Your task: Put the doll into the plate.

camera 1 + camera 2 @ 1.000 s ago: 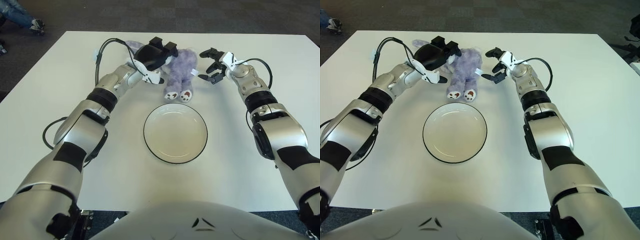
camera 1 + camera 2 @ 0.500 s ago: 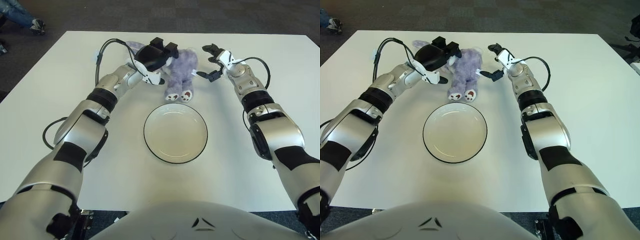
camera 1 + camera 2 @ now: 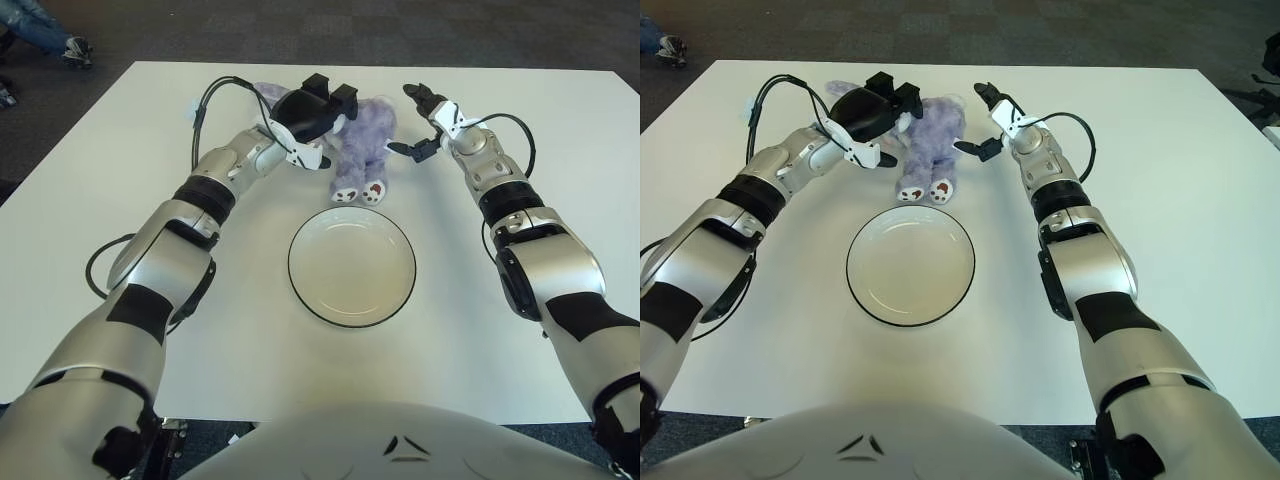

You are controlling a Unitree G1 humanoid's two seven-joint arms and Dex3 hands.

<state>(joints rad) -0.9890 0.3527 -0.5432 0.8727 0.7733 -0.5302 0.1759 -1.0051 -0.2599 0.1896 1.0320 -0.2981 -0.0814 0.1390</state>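
A purple plush doll (image 3: 362, 145) lies at the far middle of the white table (image 3: 110, 180), its feet pointing toward me. In front of it sits an empty white plate (image 3: 351, 265) with a dark rim. My left hand (image 3: 318, 105) is against the doll's left side at its head, fingers spread over it without closing. My right hand (image 3: 418, 122) hovers just right of the doll, fingers spread wide, one above and one low near the doll's flank.
A black cable (image 3: 205, 100) loops off my left forearm over the table. The table's far edge runs right behind the doll. Someone's shoe (image 3: 72, 50) shows on the floor at the far left.
My right hand has moved left toward the doll and spread its fingers wider. The left hand, doll and plate have barely moved.
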